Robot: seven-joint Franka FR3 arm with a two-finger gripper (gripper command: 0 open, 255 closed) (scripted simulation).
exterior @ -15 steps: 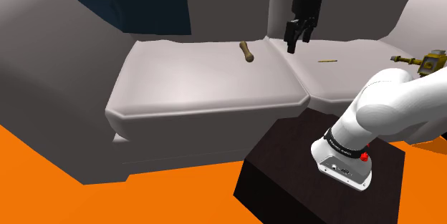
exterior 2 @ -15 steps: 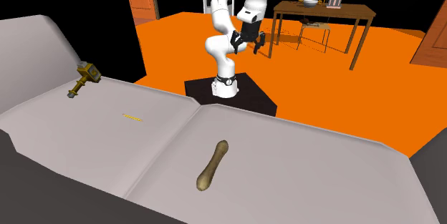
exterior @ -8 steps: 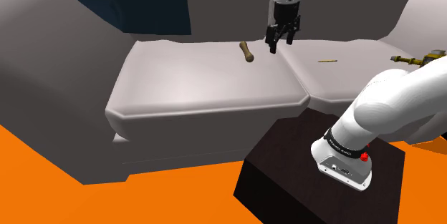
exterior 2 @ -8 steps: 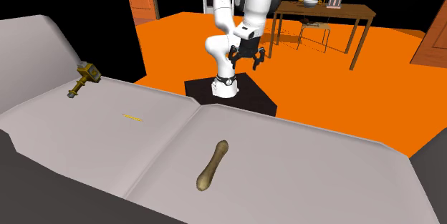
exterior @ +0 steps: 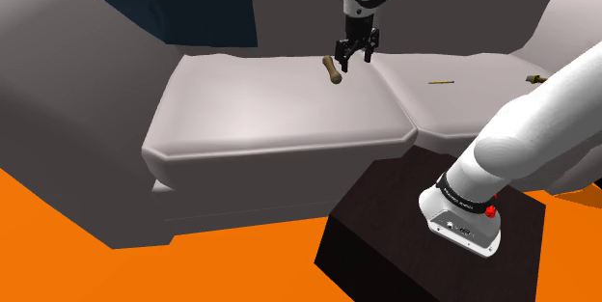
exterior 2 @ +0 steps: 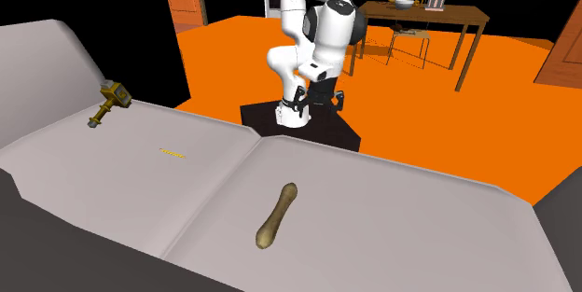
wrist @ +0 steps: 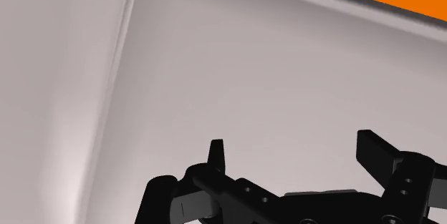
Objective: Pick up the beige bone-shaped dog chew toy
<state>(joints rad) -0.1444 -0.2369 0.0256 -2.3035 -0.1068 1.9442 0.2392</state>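
Note:
The beige bone-shaped chew toy (exterior: pixel 332 69) lies on the grey sofa seat cushion (exterior: pixel 270 107), near its back edge. In the second exterior view the bone (exterior 2: pixel 277 215) lies in the foreground, pointing roughly toward the arm. My black gripper (exterior: pixel 354 54) hangs well above the cushion, still short of the bone toward the sofa's front edge, not touching it. It is open with nothing between its fingers; in the wrist view the gripper (wrist: pixel 297 154) looks down on bare grey cushion (wrist: pixel 236 65). From the far side the gripper (exterior 2: pixel 317 99) appears over the sofa's front edge.
A thin yellow stick (exterior: pixel 441 82) lies on the neighbouring cushion, and a brass-coloured hammer (exterior 2: pixel 110 100) rests further along the sofa. The dark stand (exterior: pixel 434 242) sits on the orange floor (exterior 2: pixel 420 113) before the sofa. A wooden table (exterior 2: pixel 420 10) stands far behind the arm.
The gripper has travelled toward the shoulder view's left and lower, from above the seam between the cushions to a point still high and short of the bone. The bone, stick and hammer have not moved.

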